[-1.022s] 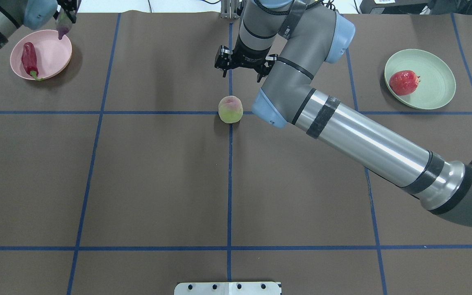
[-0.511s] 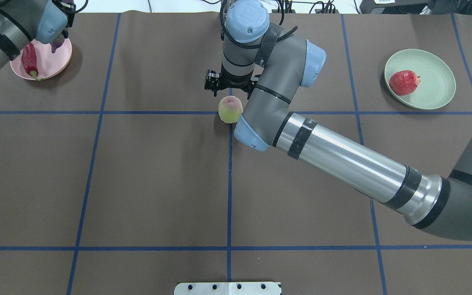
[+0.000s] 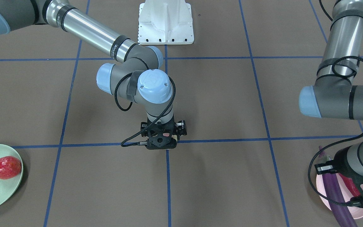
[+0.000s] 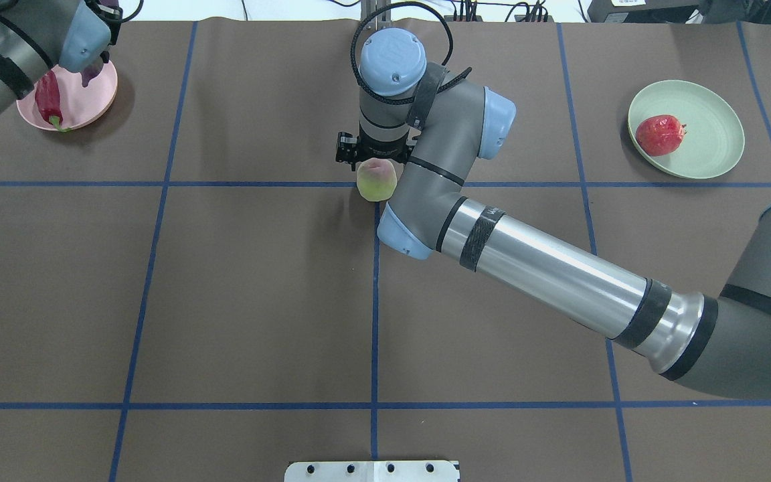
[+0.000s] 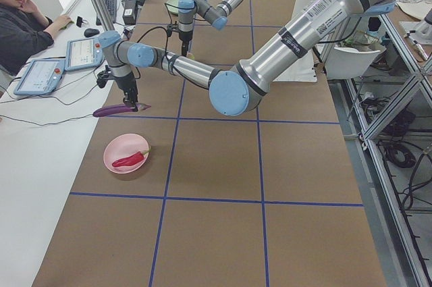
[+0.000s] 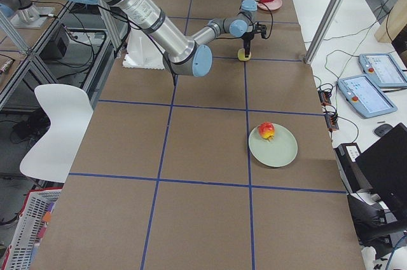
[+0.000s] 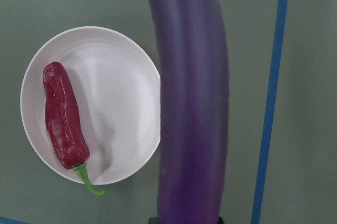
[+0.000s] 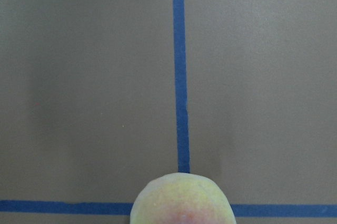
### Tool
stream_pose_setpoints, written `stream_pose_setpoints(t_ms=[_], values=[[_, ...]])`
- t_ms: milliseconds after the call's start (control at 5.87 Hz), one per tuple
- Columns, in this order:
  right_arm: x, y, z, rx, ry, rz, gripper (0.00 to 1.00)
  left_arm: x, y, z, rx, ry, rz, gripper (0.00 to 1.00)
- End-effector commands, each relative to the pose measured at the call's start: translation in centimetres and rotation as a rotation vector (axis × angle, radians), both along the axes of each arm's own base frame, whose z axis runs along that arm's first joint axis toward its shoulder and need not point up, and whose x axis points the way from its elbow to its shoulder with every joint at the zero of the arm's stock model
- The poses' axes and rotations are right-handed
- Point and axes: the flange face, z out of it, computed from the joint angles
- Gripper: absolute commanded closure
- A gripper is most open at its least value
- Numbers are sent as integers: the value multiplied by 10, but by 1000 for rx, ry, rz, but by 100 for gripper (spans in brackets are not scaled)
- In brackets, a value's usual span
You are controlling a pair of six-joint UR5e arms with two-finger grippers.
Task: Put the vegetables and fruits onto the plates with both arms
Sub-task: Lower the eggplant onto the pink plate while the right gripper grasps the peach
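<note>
My left gripper is shut on the long purple eggplant and holds it level, above the far edge of the pink plate. The eggplant also shows in the front view. The red chili lies in that plate. My right gripper hangs straight down over the yellow-green fruit at the table's middle, jaws open, the fruit at the lower edge of its wrist view. The red fruit lies on the mint green plate.
The white robot base stands at the table's near middle. Blue tape lines grid the brown table. An operator sits beside the table's far long side with tablets and cables.
My right arm swung toward the robot and came down over the yellow-green fruit. My left arm brought the eggplant closer over the pink plate.
</note>
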Motion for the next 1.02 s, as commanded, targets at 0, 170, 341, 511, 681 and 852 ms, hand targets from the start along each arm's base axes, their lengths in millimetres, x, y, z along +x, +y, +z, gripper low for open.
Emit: stream_pose_setpoints(t_ms=[0, 170, 341, 511, 681, 852], values=[[-9, 5, 5, 2, 10, -8, 1, -1, 0, 0, 0, -1, -2, 100], [-13, 4, 9, 13, -8, -8, 4, 0, -1, 3, 12, -30, -2, 100], [-14, 5, 10, 15, -10, -9, 11, 2, -1, 16, -2, -43, 1, 100], [-14, 5, 6, 18, -19, -6, 40, 8, 1, 22, -13, -48, 9, 100], [-9, 5, -2, 32, -32, -7, 99, 19, 3, 39, -33, -76, 20, 100], [7, 0, -20, 57, -61, 6, 100, 34, 7, 64, -59, -116, 40, 100]])
